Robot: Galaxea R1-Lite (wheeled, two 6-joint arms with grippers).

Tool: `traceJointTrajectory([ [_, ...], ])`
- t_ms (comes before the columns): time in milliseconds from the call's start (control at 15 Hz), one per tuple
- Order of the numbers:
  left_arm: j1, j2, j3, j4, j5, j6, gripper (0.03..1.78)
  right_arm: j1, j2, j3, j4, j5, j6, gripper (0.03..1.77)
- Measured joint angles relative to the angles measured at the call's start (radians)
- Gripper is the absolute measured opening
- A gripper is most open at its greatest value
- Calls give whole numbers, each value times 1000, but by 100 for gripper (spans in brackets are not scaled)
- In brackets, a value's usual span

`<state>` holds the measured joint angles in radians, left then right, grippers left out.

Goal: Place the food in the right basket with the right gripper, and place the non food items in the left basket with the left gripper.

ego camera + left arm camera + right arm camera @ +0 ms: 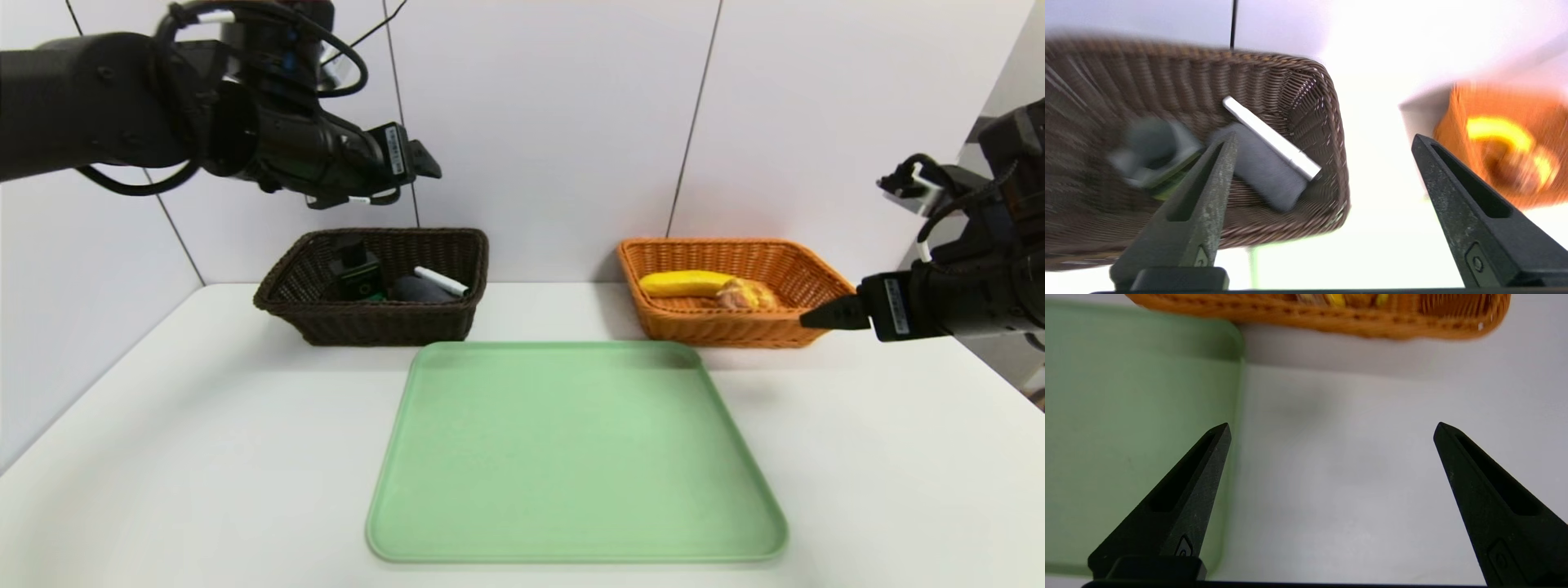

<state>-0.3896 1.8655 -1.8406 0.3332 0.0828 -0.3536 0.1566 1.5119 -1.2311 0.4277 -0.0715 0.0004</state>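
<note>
The dark brown left basket holds a dark bottle with a green label, a white marker pen and a rolled grey cloth. High above it hangs my left gripper, open and empty; its wrist view shows the pen lying alongside the cloth. The orange right basket holds a yellow banana and a bread roll. My right gripper hovers just right of that basket, open and empty, over bare table.
A green tray with nothing on it lies in front of both baskets on the white table. A tiled wall stands close behind the baskets. The tray's corner shows beside the right gripper.
</note>
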Motion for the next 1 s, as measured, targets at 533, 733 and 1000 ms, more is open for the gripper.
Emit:
traceJointTrajectory([
  [533,-16,-412,595,-97,2,393,164,22,-68,17,-347,35,-12,171],
  [733,98,-565,729,-112,71,389,166,26,-157,87,-350,-22,-50,171],
  [1000,294,-781,877,-111,81,386,167,6,-345,254,-351,-73,-56,171],
])
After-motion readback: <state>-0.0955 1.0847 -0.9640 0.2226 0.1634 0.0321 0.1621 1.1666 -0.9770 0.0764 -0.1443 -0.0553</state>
